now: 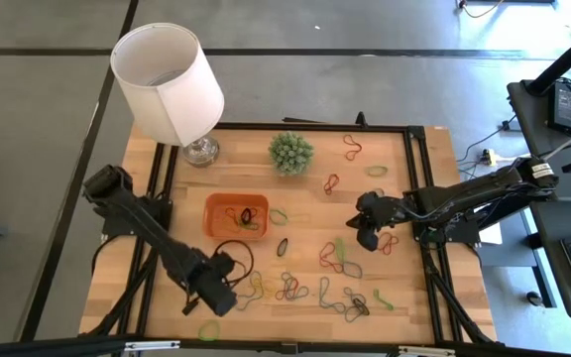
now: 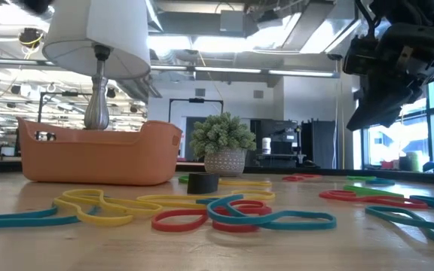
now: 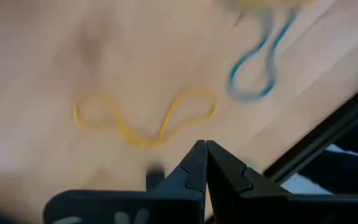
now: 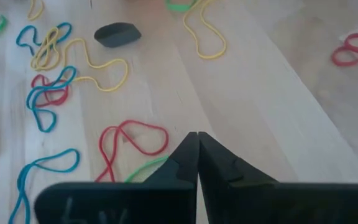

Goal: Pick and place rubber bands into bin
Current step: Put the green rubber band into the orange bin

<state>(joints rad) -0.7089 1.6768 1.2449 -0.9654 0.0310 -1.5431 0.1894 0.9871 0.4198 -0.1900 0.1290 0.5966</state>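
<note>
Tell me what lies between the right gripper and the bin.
In the high view, scattered rubber bands on bare wood lie between the right gripper and the bin; also a small dark object.

Pale smooth wood table [image 1: 419,297], matt orange plastic bin [image 1: 216,208], thin rubbery bands [image 2: 202,214], matt white fabric-look lampshade [image 1: 171,74] on shiny metal base [image 1: 202,151], matt black grippers [image 3: 205,152].

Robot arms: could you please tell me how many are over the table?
2. The left arm crosses the table's left side, left tool shut; the right arm enters from the right, right tool shut.
</note>
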